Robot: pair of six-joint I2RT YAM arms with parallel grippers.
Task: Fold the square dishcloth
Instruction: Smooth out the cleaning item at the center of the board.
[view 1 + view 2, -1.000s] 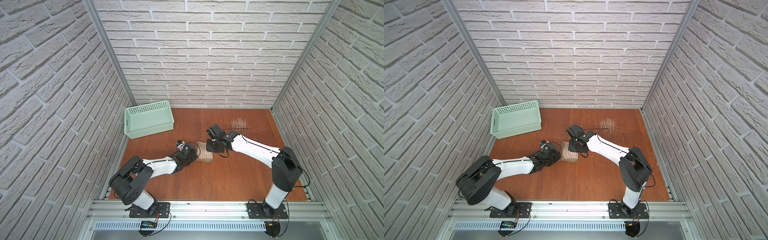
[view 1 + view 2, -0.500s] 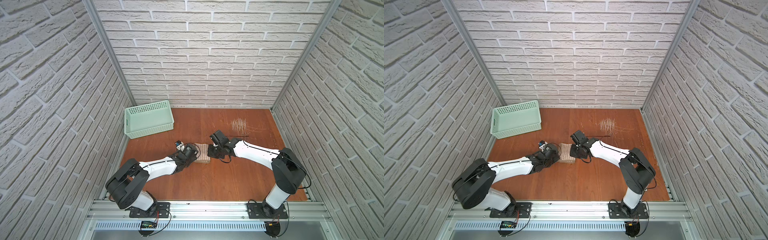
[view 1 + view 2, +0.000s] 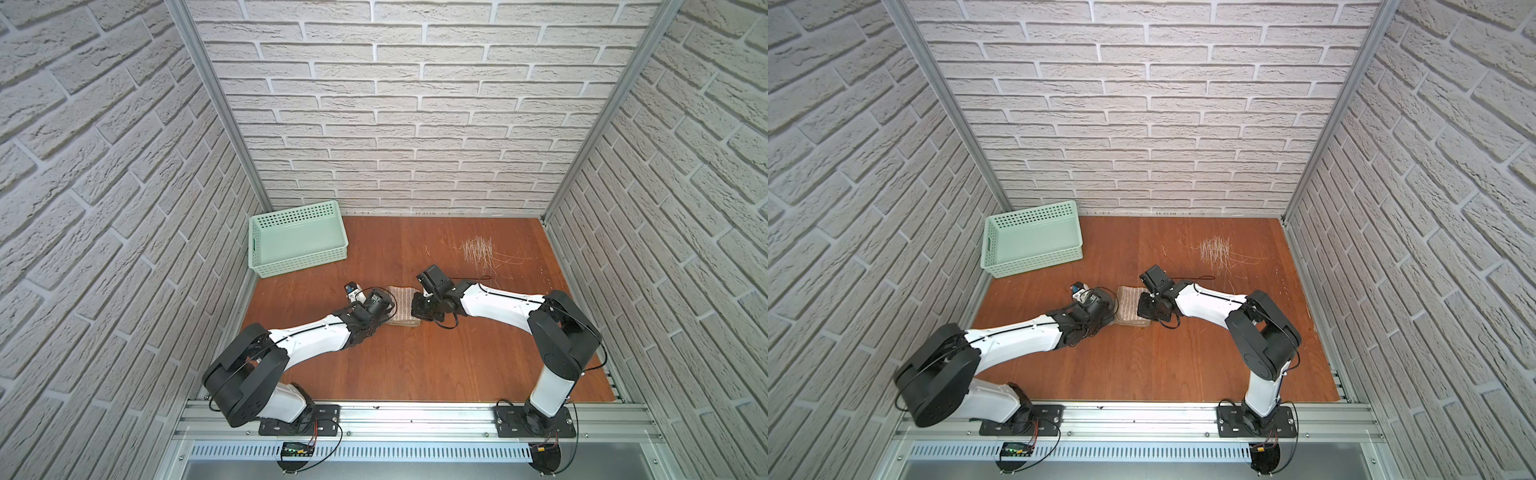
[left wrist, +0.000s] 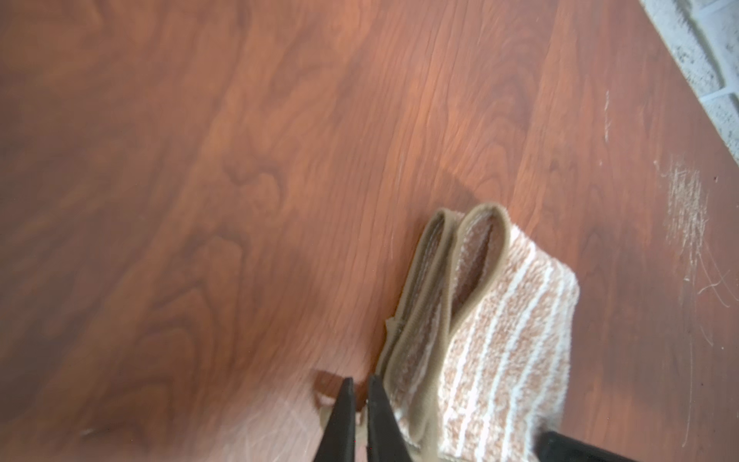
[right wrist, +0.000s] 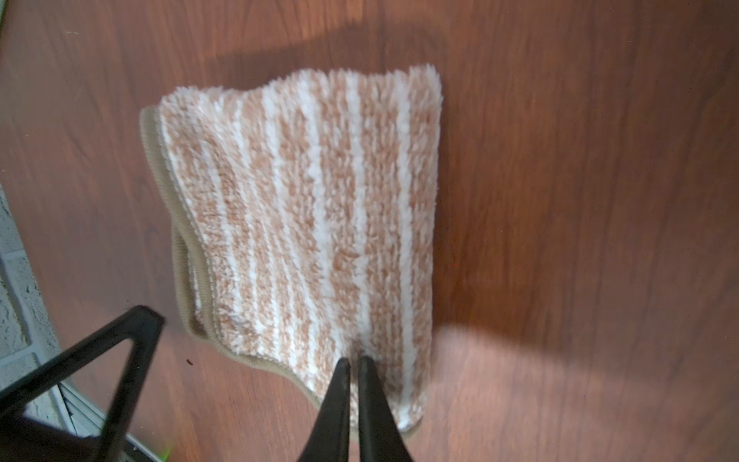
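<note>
Folded tan, white-striped terry dishcloth point(image 5: 304, 224) is between left gripper point(image 4: 360, 380) and right gripper point(image 5: 354, 360) (both jaw pairs pressed together, nothing seen pinched).

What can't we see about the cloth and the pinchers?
- Left wrist view: whether the left gripper pinches the cloth; the picture's edge cuts both off.
- Right wrist view: whether the right gripper pinches anything; its tips cover the spot.
- Both top views: all fingertips, hidden under the wrists.

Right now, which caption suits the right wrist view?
Shut right gripper at the folded striped dishcloth on a wooden table.
</note>
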